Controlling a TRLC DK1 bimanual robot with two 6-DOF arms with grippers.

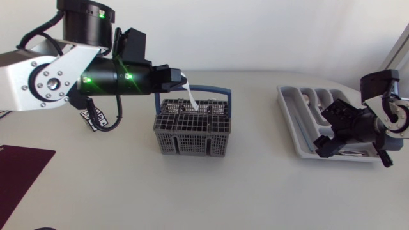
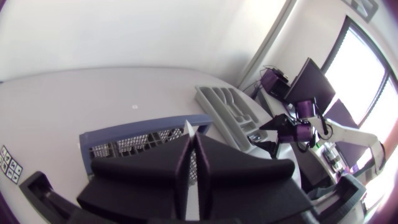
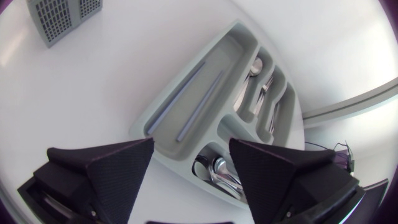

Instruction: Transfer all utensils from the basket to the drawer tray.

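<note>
White utensil half hidden in left gripper, basket below

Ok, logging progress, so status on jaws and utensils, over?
Left jaws shut on white utensil, above basket. Right jaws open over tray, cutlery already inside. Nothing between basket and tray.

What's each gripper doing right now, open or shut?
Left gripper: shut on a white utensil over the basket.
Right gripper: open, empty, over the tray.
</note>
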